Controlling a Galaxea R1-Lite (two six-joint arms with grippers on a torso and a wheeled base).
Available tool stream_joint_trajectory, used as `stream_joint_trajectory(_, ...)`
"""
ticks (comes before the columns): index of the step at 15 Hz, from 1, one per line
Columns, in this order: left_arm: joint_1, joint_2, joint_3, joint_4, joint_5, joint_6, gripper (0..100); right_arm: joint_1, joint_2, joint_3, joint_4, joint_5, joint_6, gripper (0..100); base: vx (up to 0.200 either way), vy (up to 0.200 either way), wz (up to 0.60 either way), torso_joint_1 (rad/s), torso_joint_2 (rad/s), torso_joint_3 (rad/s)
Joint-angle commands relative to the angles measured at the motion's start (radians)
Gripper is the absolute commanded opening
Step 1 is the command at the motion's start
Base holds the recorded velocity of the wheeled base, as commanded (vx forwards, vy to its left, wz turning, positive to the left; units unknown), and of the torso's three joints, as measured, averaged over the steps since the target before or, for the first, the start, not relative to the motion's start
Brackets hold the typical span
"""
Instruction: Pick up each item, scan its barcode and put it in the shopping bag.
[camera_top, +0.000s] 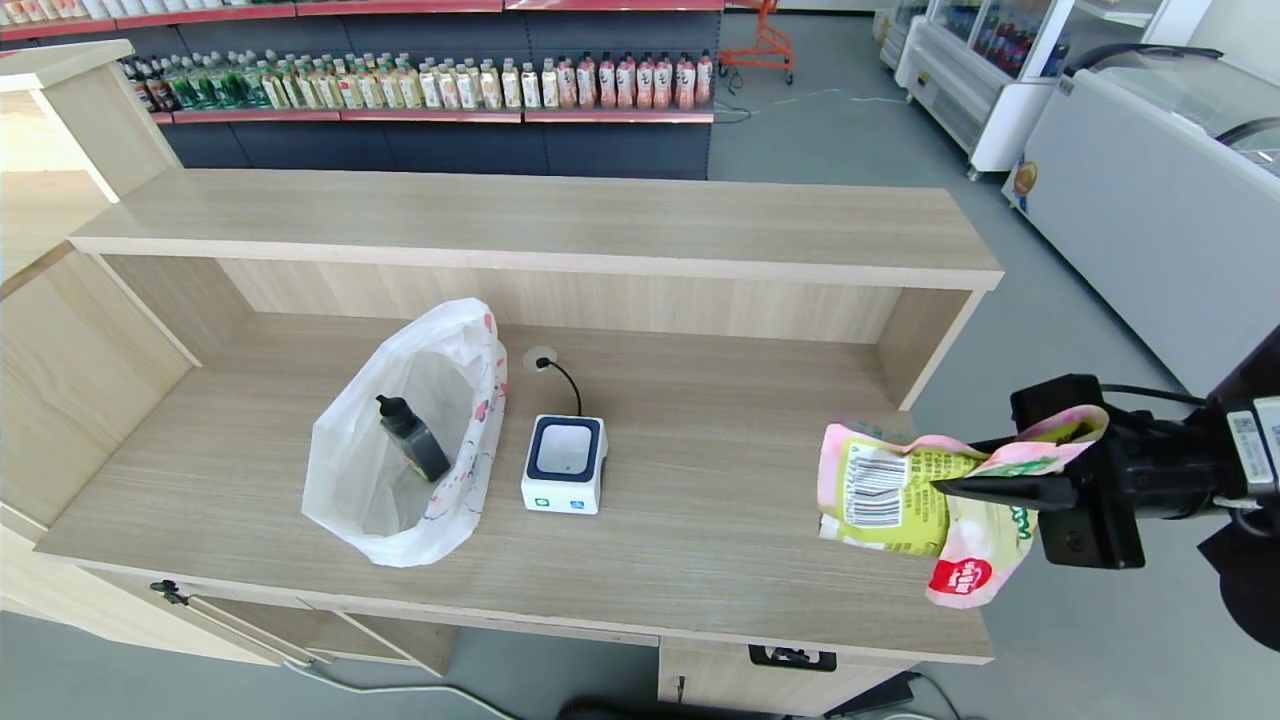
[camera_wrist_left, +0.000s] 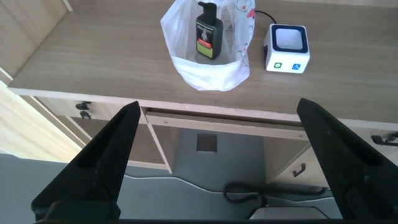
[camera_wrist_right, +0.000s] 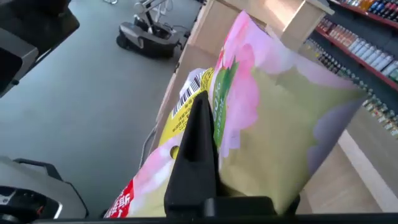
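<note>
My right gripper (camera_top: 985, 470) is shut on a pink and green snack pouch (camera_top: 900, 490), held above the counter's right end with its barcode facing the head camera. The pouch (camera_wrist_right: 273, 118) sits pinched against a black finger (camera_wrist_right: 196, 149) in the right wrist view. A white barcode scanner (camera_top: 565, 462) stands mid-counter, well left of the pouch. Left of it lies the white shopping bag (camera_top: 420, 440), mouth open, with a dark pump bottle (camera_top: 412, 437) inside. My left gripper (camera_wrist_left: 217, 155) hangs open above and just in front of the counter's front edge, looking at the bag (camera_wrist_left: 208, 62), bottle (camera_wrist_left: 208, 31) and scanner (camera_wrist_left: 288, 48).
The wooden counter (camera_top: 700, 480) has a raised back ledge (camera_top: 530, 225) and side walls. A black cable (camera_top: 565, 380) runs from the scanner to a hole in the top. Drink shelves (camera_top: 430, 85) and freezers (camera_top: 1150, 170) stand beyond.
</note>
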Motion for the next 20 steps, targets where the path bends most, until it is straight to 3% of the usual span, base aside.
stream_joint_trajectory(1,0.0,0.0,0.0,0.0,0.0,0.0,100,0.002,-0.018,-0.014,0.0,0.029,-0.004,0,0.0,0.0,0.0,0.0,0.0,0.0)
stream_joint_trajectory(11,0.0,0.0,0.0,0.0,0.0,0.0,100,0.163,-0.037,-0.006,-0.002,0.044,-0.008,0,0.0,0.0,0.0,0.0,0.0,0.0)
stream_joint_trajectory(17,0.0,0.0,0.0,0.0,0.0,0.0,100,0.194,-0.053,0.005,0.268,0.044,-0.186,0,0.0,0.0,0.0,0.0,0.0,0.0)
stream_joint_trajectory(20,0.0,0.0,0.0,0.0,0.0,0.0,100,0.196,-0.044,0.003,0.323,0.044,-0.188,0,0.0,0.0,0.0,0.0,0.0,0.0)
